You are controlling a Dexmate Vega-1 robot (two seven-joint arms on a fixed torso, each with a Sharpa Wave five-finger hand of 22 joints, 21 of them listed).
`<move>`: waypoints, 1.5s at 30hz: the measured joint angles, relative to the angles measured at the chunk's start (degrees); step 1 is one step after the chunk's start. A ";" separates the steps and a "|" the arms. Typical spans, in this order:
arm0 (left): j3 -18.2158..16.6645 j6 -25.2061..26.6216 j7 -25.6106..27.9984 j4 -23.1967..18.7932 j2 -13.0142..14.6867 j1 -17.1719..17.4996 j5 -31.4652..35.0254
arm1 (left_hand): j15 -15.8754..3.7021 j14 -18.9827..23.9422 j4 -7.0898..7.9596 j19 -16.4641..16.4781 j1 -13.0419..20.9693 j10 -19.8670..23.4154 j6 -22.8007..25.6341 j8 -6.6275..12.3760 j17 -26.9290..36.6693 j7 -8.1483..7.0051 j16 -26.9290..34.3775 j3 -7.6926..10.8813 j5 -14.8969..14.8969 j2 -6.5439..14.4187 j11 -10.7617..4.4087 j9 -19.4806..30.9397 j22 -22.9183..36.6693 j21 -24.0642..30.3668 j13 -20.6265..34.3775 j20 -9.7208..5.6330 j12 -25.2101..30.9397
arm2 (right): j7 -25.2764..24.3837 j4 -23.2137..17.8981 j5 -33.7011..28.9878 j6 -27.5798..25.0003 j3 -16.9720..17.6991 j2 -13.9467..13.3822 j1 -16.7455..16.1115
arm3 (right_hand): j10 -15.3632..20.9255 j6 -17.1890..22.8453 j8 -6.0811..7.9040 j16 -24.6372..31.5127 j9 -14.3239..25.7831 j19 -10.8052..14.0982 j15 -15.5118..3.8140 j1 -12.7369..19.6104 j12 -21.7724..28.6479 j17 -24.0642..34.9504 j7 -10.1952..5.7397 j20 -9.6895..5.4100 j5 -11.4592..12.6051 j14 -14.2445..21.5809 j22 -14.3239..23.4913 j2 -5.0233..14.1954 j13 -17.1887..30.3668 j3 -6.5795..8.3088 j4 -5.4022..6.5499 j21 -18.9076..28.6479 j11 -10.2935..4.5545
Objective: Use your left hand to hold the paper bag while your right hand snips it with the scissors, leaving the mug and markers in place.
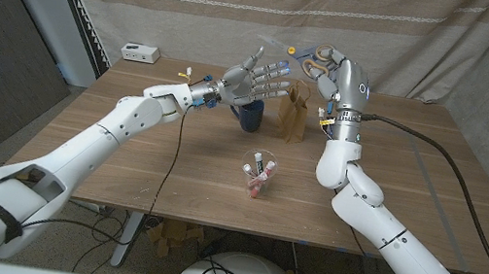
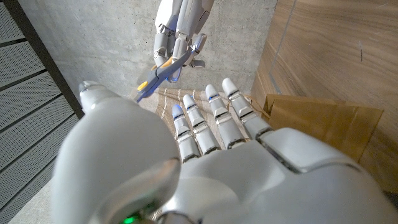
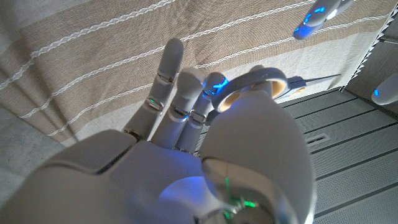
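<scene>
Spreading my left hand [image 1: 256,78] fingers [image 2: 219,118] wide, gripping nothing, hovering just beside the paper bag [image 1: 295,113] top. Right hand [image 1: 326,69] is holding the scissors [image 1: 290,50] raised above the bag. Bag's brown, creased, standing upright mid-table, dark mug [image 1: 249,116] beside it, markers [image 1: 258,176] in a clear cup nearer me. Wooden table [image 1: 125,148], striped curtain [image 1: 246,0] behind; no writing I can read.

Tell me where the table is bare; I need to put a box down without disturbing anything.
Bare wood runs along the table on its right side beyond the right arm, and along the near left edge under the left arm. It is crowded at the far middle, where the mug, paper bag and left hand bunch together, with the cup of markers just in front.
</scene>
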 measured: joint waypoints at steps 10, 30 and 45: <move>0.28 -1.64 0.39 -0.80 0.49 0.22 1.15 | 0.00 0.00 -0.23 -0.76 0.00 1.57 1.83 0.58 0.00 -0.34 0.00 0.24 0.34 0.01 -0.17 0.00 -0.16 -0.65 0.00 -0.14 0.77 | 1.90 -2.83 1.86 -0.65 1.38 -0.59 -1.83 | 0.22 0.00 0.22 -0.42 -0.44 0.01 -0.21 0.00 0.00 -1.38 0.00 0.02 -0.20 0.22 -0.56 0.00 0.00 0.04 0.04 0.53 0.21; 0.09 -4.06 -0.66 -0.83 0.68 0.58 1.50 | 0.00 0.61 -0.23 -1.63 -0.23 3.12 4.09 1.32 -0.01 -0.62 0.39 0.23 0.80 0.23 -0.50 0.01 -0.16 -1.31 0.00 -0.21 1.32 | 3.63 -7.11 5.72 -0.84 4.40 -0.84 -5.56 | 0.16 0.01 0.67 -1.50 -2.03 0.62 0.17 -0.46 0.00 -5.34 0.00 -0.01 -0.85 1.01 -2.43 -0.13 0.00 0.37 0.34 1.17 -0.03; -0.02 -4.24 -0.29 -1.16 0.94 0.69 1.50 | -0.01 0.61 -0.23 -1.63 -0.22 3.65 4.09 1.32 -0.01 -0.62 0.39 0.23 0.84 0.69 -0.42 0.01 -0.15 -1.76 0.01 -0.21 1.31 | 8.39 -10.88 15.18 0.46 8.47 -0.76 -8.39 | 0.29 0.01 1.06 -1.50 -2.14 0.61 -0.03 -1.05 0.00 -6.14 0.00 -0.01 -1.29 1.88 -3.71 -0.15 0.00 0.71 0.18 1.61 -0.09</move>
